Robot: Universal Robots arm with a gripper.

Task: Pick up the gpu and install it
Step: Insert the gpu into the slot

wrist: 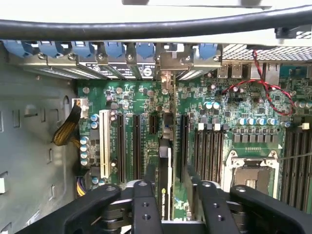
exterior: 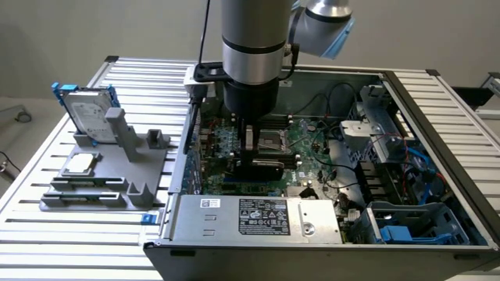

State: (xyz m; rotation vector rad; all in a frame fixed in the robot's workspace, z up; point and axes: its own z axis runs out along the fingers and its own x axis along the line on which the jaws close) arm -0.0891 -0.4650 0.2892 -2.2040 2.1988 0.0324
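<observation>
- Arm upright, reaching straight down into the computer case (exterior: 234, 260); gripper (wrist: 174, 184) spread, straddling the upright gpu (wrist: 165, 163) (seen edge-on at the wrist).
- One gpu, one hard drive (exterior: 84, 114), one processor chip (exterior: 81, 164).

Gpu (wrist: 166, 161) edge-on, near end hidden behind jaws; arm (exterior: 250, 52) blocks mobo (exterior: 310, 149) centre, ext. view.

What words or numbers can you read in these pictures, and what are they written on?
Nothing here reads clearly enough to quote.
Black label on the silver power box: print and symbols, too small to read.
White sticker beside it: too small to read.
Label on the hard drive: blurred.
Green circuit board: tiny white markings, unreadable.
</observation>
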